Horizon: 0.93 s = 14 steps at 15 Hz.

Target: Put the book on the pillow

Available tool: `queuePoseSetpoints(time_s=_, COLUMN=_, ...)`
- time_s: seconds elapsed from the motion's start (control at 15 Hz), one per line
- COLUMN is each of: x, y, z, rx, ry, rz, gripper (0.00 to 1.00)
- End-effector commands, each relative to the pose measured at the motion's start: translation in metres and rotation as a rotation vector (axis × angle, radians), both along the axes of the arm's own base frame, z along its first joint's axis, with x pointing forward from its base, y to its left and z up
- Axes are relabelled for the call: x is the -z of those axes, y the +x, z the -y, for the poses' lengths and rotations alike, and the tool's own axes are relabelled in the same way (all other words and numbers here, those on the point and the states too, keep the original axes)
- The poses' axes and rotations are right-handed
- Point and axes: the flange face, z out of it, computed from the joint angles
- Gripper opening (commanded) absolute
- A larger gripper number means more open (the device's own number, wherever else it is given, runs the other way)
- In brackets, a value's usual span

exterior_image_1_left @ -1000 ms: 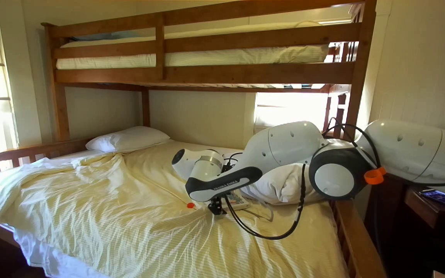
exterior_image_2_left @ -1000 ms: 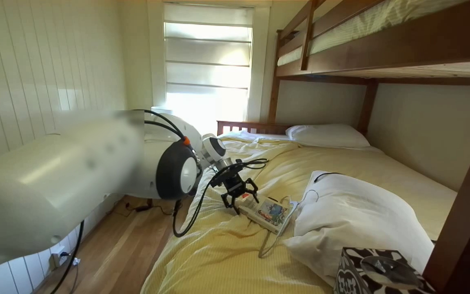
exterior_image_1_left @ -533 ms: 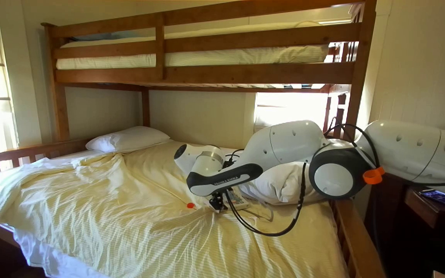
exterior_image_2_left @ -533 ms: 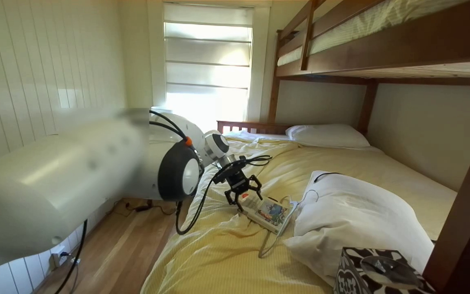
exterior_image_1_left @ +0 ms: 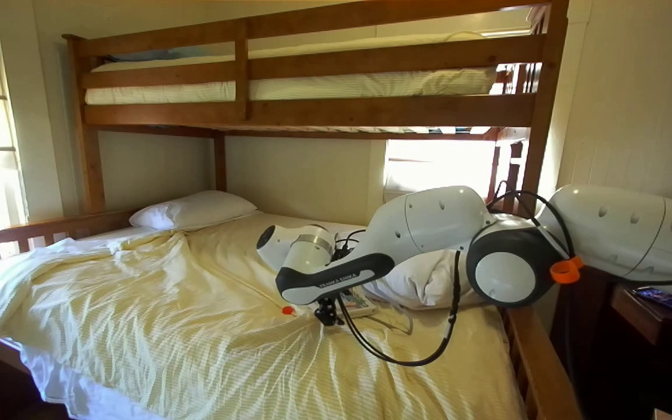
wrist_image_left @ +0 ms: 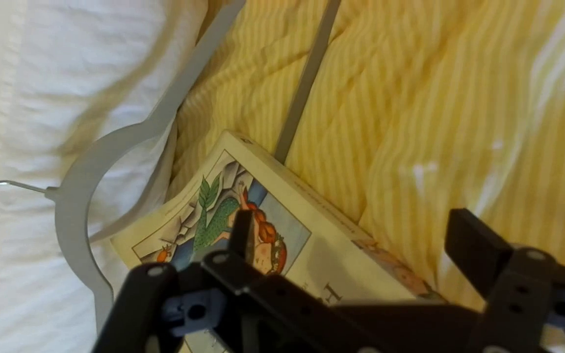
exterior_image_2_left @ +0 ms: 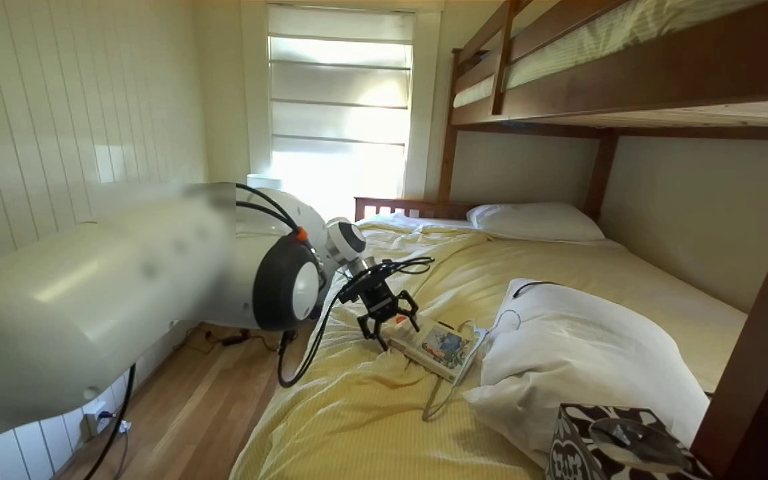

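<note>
Jaws spread apart, the white robot arm (exterior_image_2_left: 184, 273) hangs at the nine o'clock end of the mermaid paperback (exterior_image_2_left: 443, 348) in an exterior view; from here I can't tell whether they touch it. The paperback lies on the yellow striped bedspread (exterior_image_2_left: 391, 427), just beside the rumpled white pillow (exterior_image_2_left: 584, 353) at its three o'clock. A grey clothes hanger (wrist_image_left: 71, 211) partly overlaps the pillow, and a patterned tissue box (exterior_image_2_left: 614, 443) stands at the pillow's five o'clock.

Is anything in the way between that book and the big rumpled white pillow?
Yes: a gray clothes hanger lies between the book and the rumpled pillow, its hook reaching over the pillow. One bar of it seems to run under the book, so it might snag during lifting.
</note>
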Motion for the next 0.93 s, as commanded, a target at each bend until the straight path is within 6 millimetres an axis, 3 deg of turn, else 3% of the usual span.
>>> queuePoseSetpoints(time_s=0.0, x=0.008, y=0.000, z=-0.002, rx=0.006, ry=0.034, rz=-0.005, gripper=1.00)
queuePoseSetpoints(time_s=0.47, x=0.009, y=0.004, z=-0.013, rx=-0.011, ry=0.088, rz=0.032, gripper=1.00)
queuePoseSetpoints(time_s=0.87, x=0.006, y=0.003, z=-0.010, rx=-0.001, ry=0.049, rz=0.037, gripper=1.00)
